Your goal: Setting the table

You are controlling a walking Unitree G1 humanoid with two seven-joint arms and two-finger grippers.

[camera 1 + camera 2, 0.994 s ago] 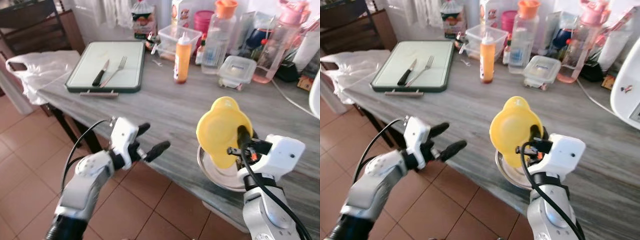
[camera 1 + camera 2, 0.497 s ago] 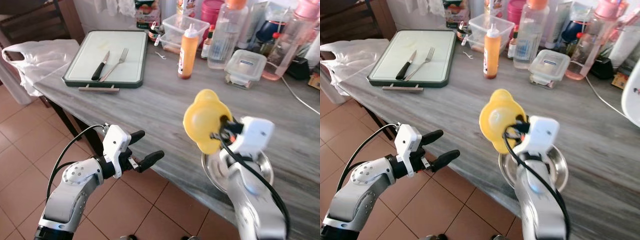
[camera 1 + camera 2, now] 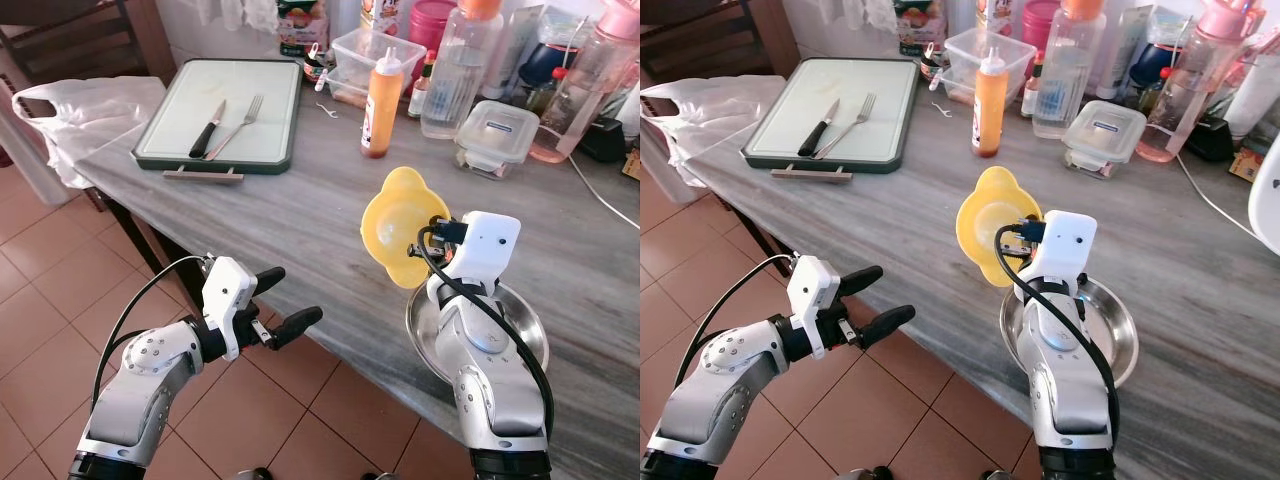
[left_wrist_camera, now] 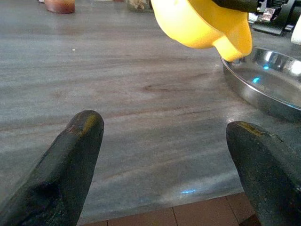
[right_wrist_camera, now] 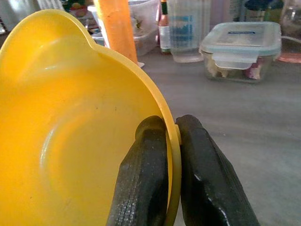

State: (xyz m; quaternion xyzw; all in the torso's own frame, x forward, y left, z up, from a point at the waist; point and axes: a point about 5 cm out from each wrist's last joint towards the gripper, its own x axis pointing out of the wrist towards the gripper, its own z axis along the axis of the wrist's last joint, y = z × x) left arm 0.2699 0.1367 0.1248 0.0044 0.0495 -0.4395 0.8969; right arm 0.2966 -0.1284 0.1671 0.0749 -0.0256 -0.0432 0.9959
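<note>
My right gripper (image 3: 428, 236) is shut on the rim of a yellow plastic bowl (image 3: 396, 232), held tilted in the air above the grey wooden table (image 3: 300, 215). Its black fingers (image 5: 146, 188) pinch the bowl's (image 5: 70, 122) edge. Just right of and below the bowl lies a steel plate (image 3: 520, 345) near the table's front edge. A knife (image 3: 205, 132) and a fork (image 3: 233, 128) lie on a green-rimmed cutting board (image 3: 260, 100) at the far left. My left gripper (image 3: 283, 305) stands open, low in front of the table edge, its fingers (image 4: 70, 155) empty.
An orange sauce bottle (image 3: 381, 105), clear bottles (image 3: 452, 70), lidded food boxes (image 3: 494, 135) and a pink bottle (image 3: 570, 90) crowd the table's back. A white plastic bag (image 3: 80, 115) hangs over the left corner. Red floor tiles (image 3: 50, 300) lie below.
My right arm has moved the yellow bowl left and forward. The camera has shifted. The left gripper stays open by the table edge.
</note>
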